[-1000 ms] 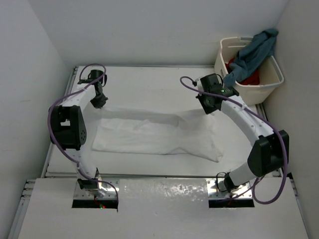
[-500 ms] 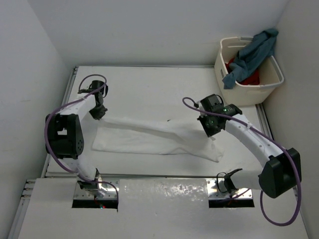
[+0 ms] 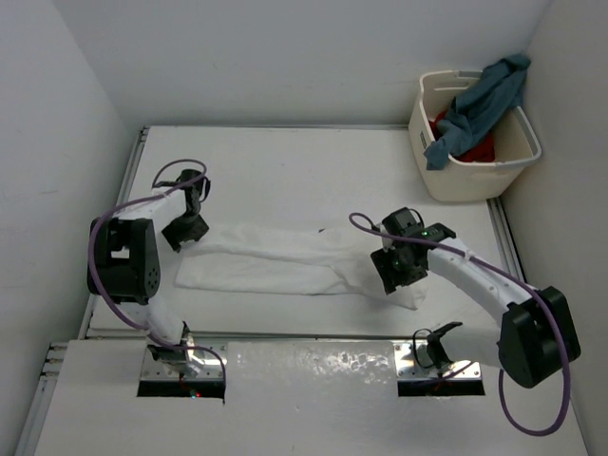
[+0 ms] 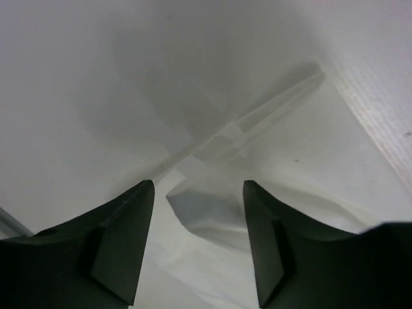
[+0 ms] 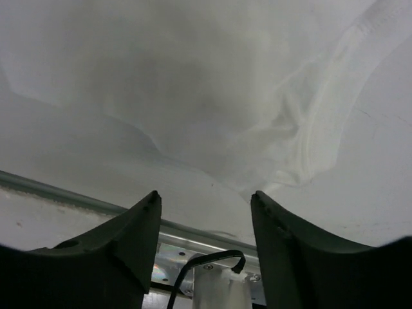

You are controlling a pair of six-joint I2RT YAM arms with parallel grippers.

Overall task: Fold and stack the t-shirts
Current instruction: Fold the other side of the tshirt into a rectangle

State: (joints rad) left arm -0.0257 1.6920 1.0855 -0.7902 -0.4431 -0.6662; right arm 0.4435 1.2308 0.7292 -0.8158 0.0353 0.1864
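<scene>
The white t-shirt [image 3: 285, 261] lies on the table as a long band folded lengthwise. My left gripper [image 3: 184, 231] hovers at its left end, open; in the left wrist view a loose fold of the white t-shirt [image 4: 209, 212] sits between the spread fingers [image 4: 122, 238], ungripped. My right gripper [image 3: 394, 274] is over the shirt's right end, open and empty, with the white t-shirt [image 5: 212, 96] just beyond its tips. The blue-grey t-shirt [image 3: 480, 100] drapes over the basket rim. The red t-shirt [image 3: 478, 148] lies inside the basket.
The cream laundry basket [image 3: 518, 157] stands at the back right corner against the walls. A metal rail [image 5: 77, 196] marks the table's near edge close to my right gripper. White walls close in the left, back and right sides.
Both grippers carried the shirt's far edge toward the near side, folding it over. Both then opened and let the cloth go.
</scene>
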